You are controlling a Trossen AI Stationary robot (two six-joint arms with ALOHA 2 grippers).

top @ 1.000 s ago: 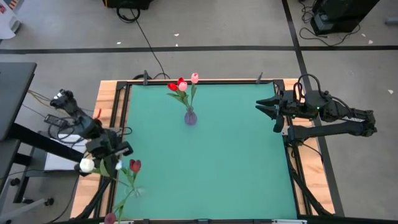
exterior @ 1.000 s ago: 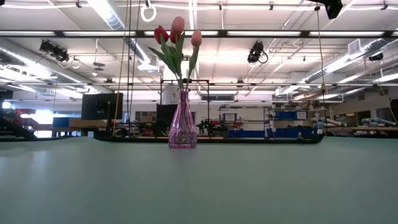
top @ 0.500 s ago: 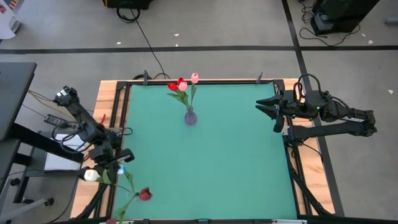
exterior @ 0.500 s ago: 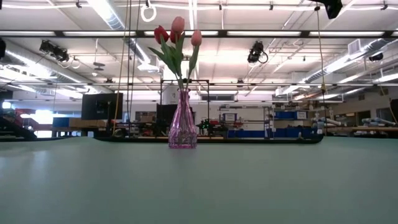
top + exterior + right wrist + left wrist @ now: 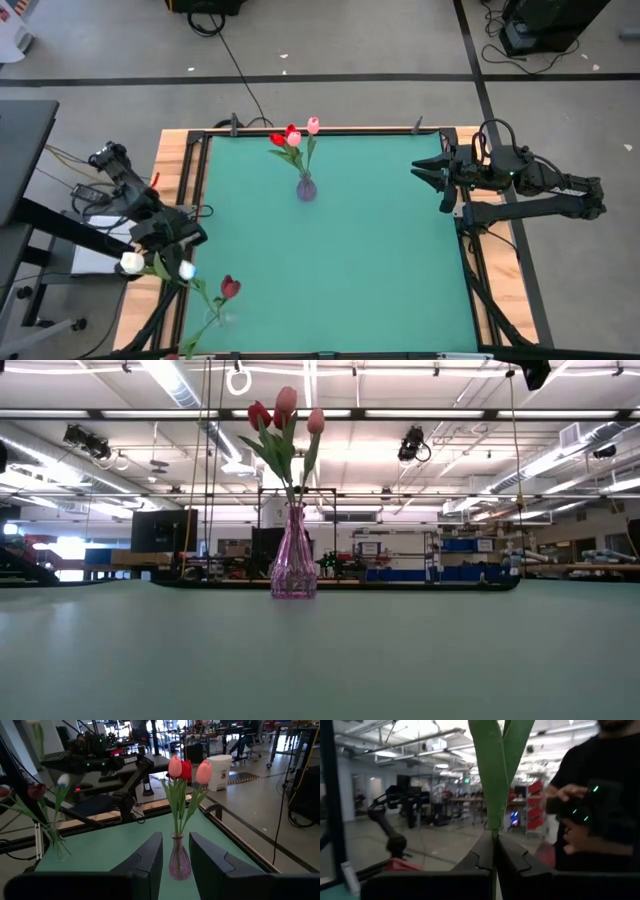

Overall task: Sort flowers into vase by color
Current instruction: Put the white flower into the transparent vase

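Observation:
A pink glass vase (image 5: 306, 188) stands at the table's far middle with two red tulips (image 5: 259, 412) and two pink tulips (image 5: 286, 400) in it. A clear vase (image 5: 55, 847) at the near left corner holds a dark red tulip (image 5: 230, 288) and a white one (image 5: 186, 270). My left gripper (image 5: 178, 240) hovers over the table's left edge, shut on a white tulip (image 5: 131, 262). My right gripper (image 5: 425, 172) waits open at the right edge, holding nothing. My left gripper pinches the tulip's green stem and leaf base (image 5: 493, 832) between its two fingers. The fingers come nearly level and lie across the stem. The leaves rise above the fingers, and the white head (image 5: 131, 262) leans out past the table's left edge. Its lower end is hidden.
A person (image 5: 600, 810) with a hand-held controller stands beyond the table in the left wrist view. A black frame rail (image 5: 200, 200) runs along the table's left side. The green mat (image 5: 360, 260) lies bare between the two vases.
My left gripper has dipped toward the near edge with the white tulip and come back toward the far left. The dark red tulip in the clear vase has swung away from the gripper toward the near edge, then partly back.

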